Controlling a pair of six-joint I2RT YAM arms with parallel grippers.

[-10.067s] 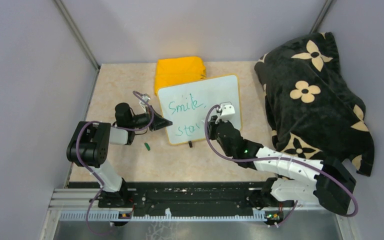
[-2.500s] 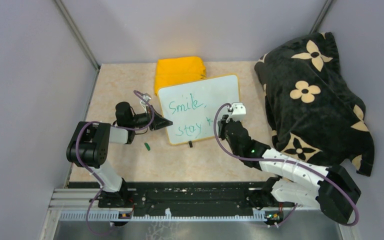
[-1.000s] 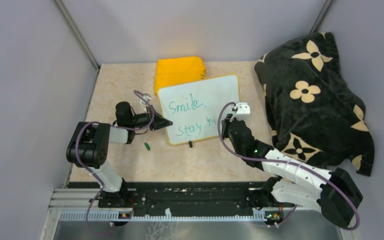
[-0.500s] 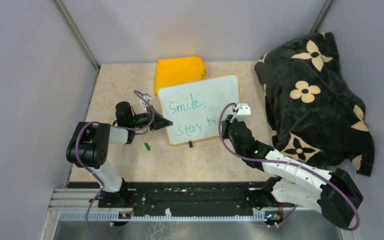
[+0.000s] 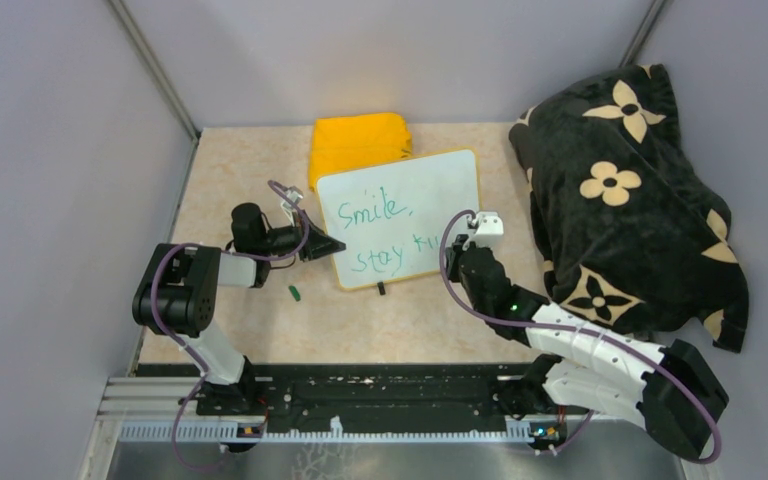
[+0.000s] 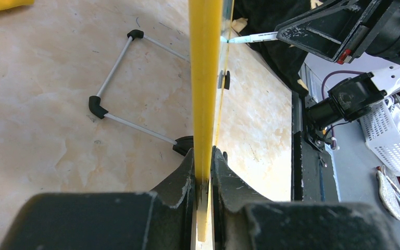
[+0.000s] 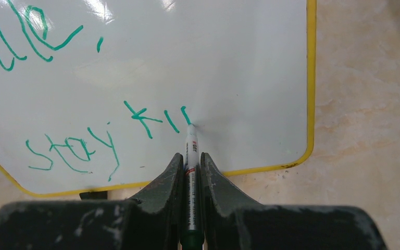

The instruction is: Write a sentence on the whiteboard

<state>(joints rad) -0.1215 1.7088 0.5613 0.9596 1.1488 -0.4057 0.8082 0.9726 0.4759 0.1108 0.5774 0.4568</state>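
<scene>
The white rectangular whiteboard with a thin yellow rim (image 5: 438, 185) stands propped mid-surface, just before a folded yellow cloth (image 5: 358, 140). Its green handwritten sentence (image 7: 91, 140) reads "Smile, stay ki" plus a part-stroke. The left claw (image 6: 203, 166) pinches the board's left rim. The right claw (image 7: 190, 162) is clamped on a green marker (image 7: 191, 148), its tip on the board. The beige marbled surface (image 5: 250, 170) also carries a flowered black blanket (image 5: 620, 180) on the right, with grey walls around.

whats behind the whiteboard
Behind the whiteboard lies a folded yellow cloth, its near edge hidden by the board. The left wrist view also shows a wire stand at its back; where they join is covered.
</scene>
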